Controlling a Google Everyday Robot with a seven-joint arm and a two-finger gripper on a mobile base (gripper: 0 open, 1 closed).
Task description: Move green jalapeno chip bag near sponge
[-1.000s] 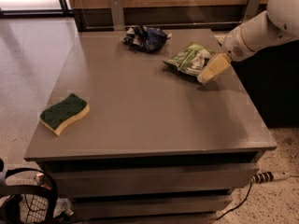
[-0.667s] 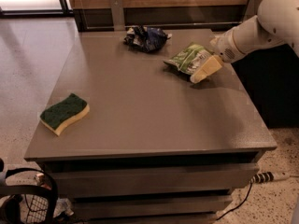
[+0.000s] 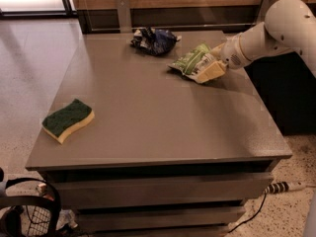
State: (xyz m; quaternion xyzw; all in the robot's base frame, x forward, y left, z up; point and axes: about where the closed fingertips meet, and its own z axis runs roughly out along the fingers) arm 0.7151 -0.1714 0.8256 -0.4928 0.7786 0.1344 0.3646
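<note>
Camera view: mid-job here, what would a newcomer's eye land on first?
The white arm reaching in from the right, its pincer down at the green chip bag near the table's far right side. Next, the sponge lying alone at the near left corner, far from that bag. A dark snack bag sits at the far edge.

Listed: table [image 3: 148, 117], smooth matt grey top; green bag [image 3: 189, 61], crinkled glossy foil; sponge [image 3: 68, 120], rough scrub top over foam; gripper [image 3: 210, 70], smooth cream plastic, seen at the bag's right edge.
</note>
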